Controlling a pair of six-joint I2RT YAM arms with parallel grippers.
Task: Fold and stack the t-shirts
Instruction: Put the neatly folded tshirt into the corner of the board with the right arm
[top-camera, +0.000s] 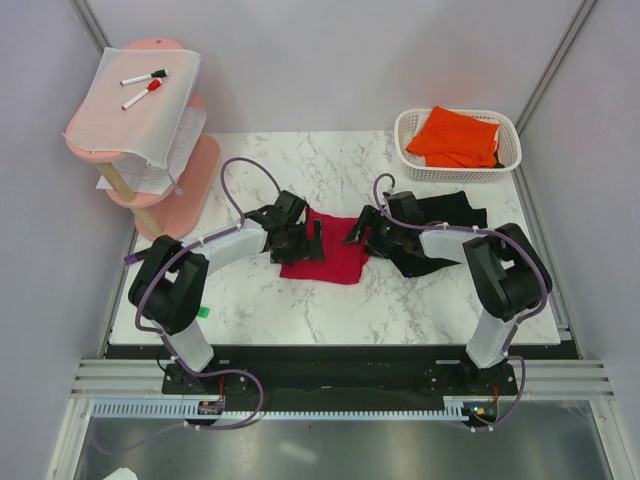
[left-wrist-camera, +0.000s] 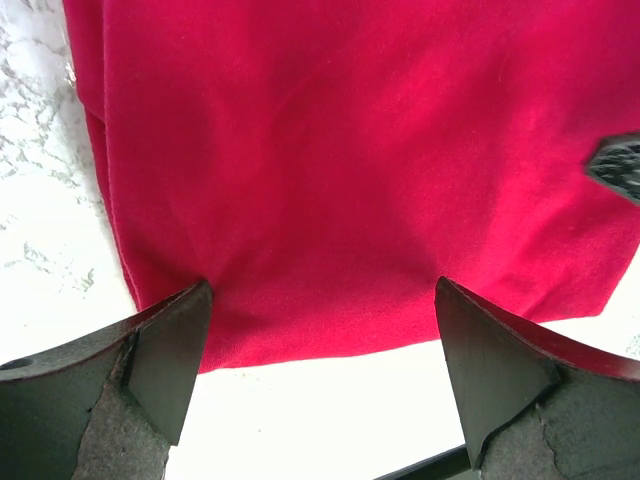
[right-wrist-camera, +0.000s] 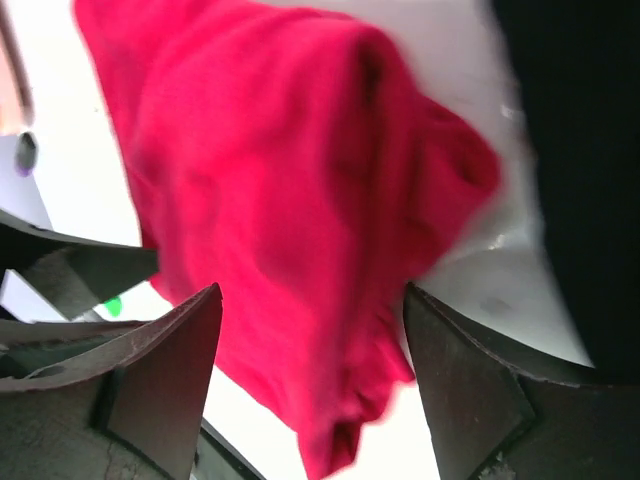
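Both wide open and gripping nothing, the left claw (left-wrist-camera: 320, 300) and right claw (right-wrist-camera: 310, 300) straddle opposite edges of the soft, light red shirt (top-camera: 335, 258) on the tabletop (top-camera: 400, 300), probably best pinched through all layers at its corners.

Cloth: red shirt (left-wrist-camera: 350, 170) soft, matt knit, lightly creased; black shirt (top-camera: 450, 212) & orange shirt (top-camera: 455, 138) likewise matt. Hard surfaces: table (top-camera: 330, 310) white marble-look w/ grey veins, smooth, slight sheen; basket (top-camera: 450, 174) white lattice plastic; stand (top-camera: 195, 185) smooth pink shelves, pale wood-look post; sheet (top-camera: 150, 105) thin, white, cloth or paper unclear. Tooling: left fingers (left-wrist-camera: 165, 365) dark matt plastic, pads (left-wrist-camera: 110, 440) rough & grainy.
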